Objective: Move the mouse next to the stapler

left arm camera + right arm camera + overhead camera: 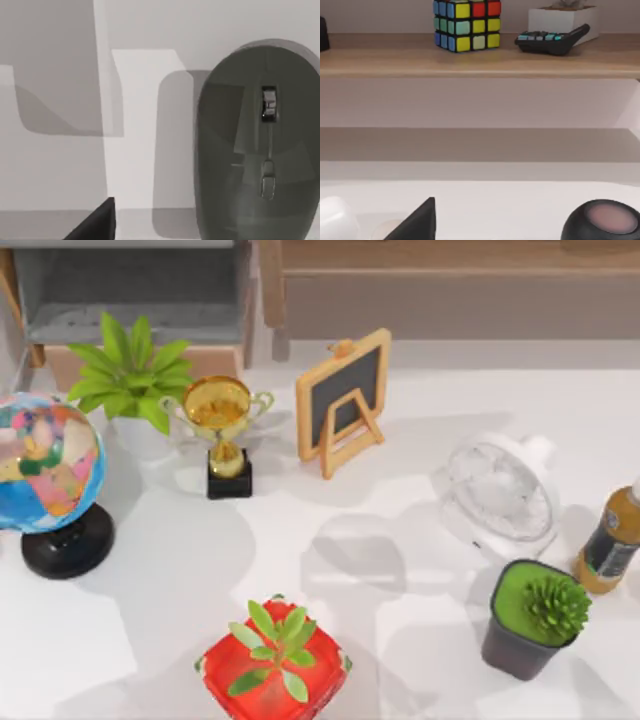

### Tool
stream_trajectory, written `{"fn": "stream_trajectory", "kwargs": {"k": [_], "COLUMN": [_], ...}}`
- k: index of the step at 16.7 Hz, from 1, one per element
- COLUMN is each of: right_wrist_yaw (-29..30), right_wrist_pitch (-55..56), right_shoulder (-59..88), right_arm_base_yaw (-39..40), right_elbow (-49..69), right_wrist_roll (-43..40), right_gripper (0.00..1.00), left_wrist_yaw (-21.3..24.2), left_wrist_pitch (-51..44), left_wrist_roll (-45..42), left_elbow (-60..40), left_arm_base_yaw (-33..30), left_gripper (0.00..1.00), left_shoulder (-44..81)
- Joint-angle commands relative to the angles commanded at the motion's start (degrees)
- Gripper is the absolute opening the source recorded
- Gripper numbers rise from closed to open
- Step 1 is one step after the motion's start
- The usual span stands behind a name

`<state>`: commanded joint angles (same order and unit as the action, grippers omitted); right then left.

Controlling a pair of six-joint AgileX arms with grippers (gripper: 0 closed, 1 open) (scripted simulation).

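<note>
You look down on a smooth white tabletop point(420, 540) crossed by soft grey shadows; behind it runs a light wooden shelf point(480, 60) against a pale wall point(480, 102).

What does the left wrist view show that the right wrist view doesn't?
The left wrist view alone has the grey mouse, its scroll wheel facing the camera, lying on the white table among soft shadows. The right wrist view alone has a wooden shelf holding a colour cube, a black calculator and a white planter, plus a dark round object low down. Both share the white tabletop and a dark wedge at the lower edge, probably part of each hand.
</note>
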<state>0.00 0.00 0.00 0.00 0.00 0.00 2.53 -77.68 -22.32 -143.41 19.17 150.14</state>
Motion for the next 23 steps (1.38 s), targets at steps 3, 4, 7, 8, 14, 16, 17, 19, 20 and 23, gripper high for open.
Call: {"fn": "stream_trajectory", "kwargs": {"k": [3,4,7,8,14,16,17,19,20,23], "right_wrist_yaw": [0.0,0.0,0.0,0.0,0.0,0.0,0.0,0.0,0.0,0.0], "right_wrist_pitch": [0.0,0.0,0.0,0.0,0.0,0.0,0.0,0.0,0.0,0.0], "right_shoulder": [0.0,0.0,0.0,0.0,0.0,0.0,0.0,0.0,0.0,0.0], "right_arm_base_yaw": [0.0,0.0,0.0,0.0,0.0,0.0,0.0,0.0,0.0,0.0], "right_elbow": [0.0,0.0,0.0,0.0,0.0,0.0,0.0,0.0,0.0,0.0], "right_wrist_roll": [0.0,0.0,0.0,0.0,0.0,0.0,0.0,0.0,0.0,0.0], "right_gripper": [1.0,1.0,1.0,1.0,1.0,1.0,1.0,1.0,1.0,1.0], "left_wrist_yaw": [-0.05,-0.05,-0.03,-0.03,-0.06,-0.06,-0.06,-0.06,-0.06,-0.06], "left_wrist_pitch": [-0.12,0.05,1.62,2.52,6.03,6.03,6.03,6.03,6.03,6.03], "left_wrist_roll": [-0.32,-0.4,-0.36,-0.25,0.35,0.35,0.35,0.35,0.35,0.35], "left_elbow": [1.18,1.71,3.43,4.01,5.35,5.35,5.35,5.35,5.35,5.35], "left_arm_base_yaw": [0.33,0.39,0.43,0.37,-0.33,-0.33,-0.33,-0.33,-0.33,-0.33], "left_gripper": [1.0,1.0,1.0,1.0,1.0,1.0,0.92,0.77,0.7,0.47], "left_shoulder": [-0.91,-1.23,-1.55,-1.25,0.73,0.73,0.73,0.73,0.73,0.73]}}
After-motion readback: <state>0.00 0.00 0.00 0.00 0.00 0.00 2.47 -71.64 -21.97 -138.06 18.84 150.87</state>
